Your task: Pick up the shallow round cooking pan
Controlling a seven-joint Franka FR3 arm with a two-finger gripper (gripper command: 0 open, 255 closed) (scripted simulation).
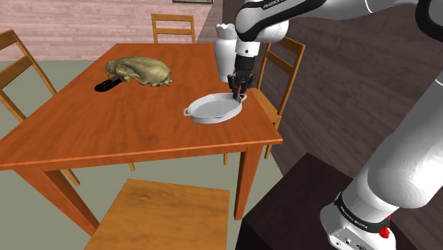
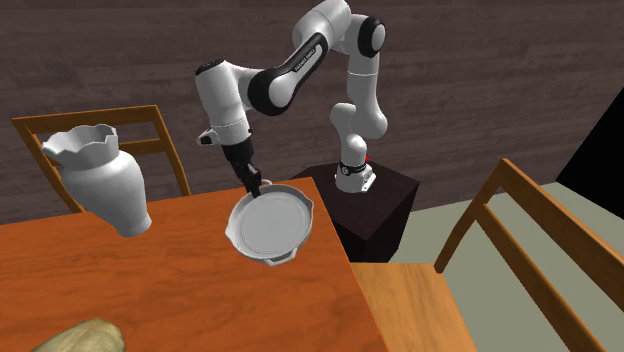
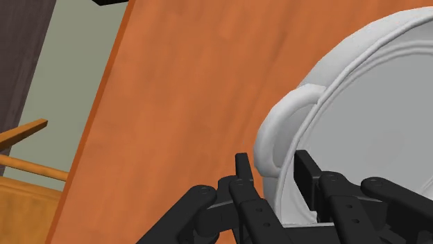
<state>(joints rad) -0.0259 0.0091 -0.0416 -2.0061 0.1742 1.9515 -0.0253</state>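
Note:
The shallow round pan (image 1: 211, 108) is white with a small loop handle on each side. It is near the right edge of the wooden table (image 1: 106, 135) in the shoulder view. My black gripper (image 1: 239, 92) comes down on its far rim by one handle and is open around that rim. In the second exterior view the pan (image 2: 270, 225) rests on the table beneath the gripper (image 2: 258, 190), its inside facing the camera. In the wrist view the fingers (image 3: 242, 166) stand apart astride the pan's rim (image 3: 277, 138) just beside the handle, one finger inside the wall and one outside.
A white vase (image 1: 224, 44) with a jagged mouth stands just behind the gripper. A tan lumpy object (image 1: 140, 71) and a black item (image 1: 106, 85) lie at the table's far side. Wooden chairs (image 1: 282, 60) surround the table. The table edge (image 2: 335, 250) is close to the pan.

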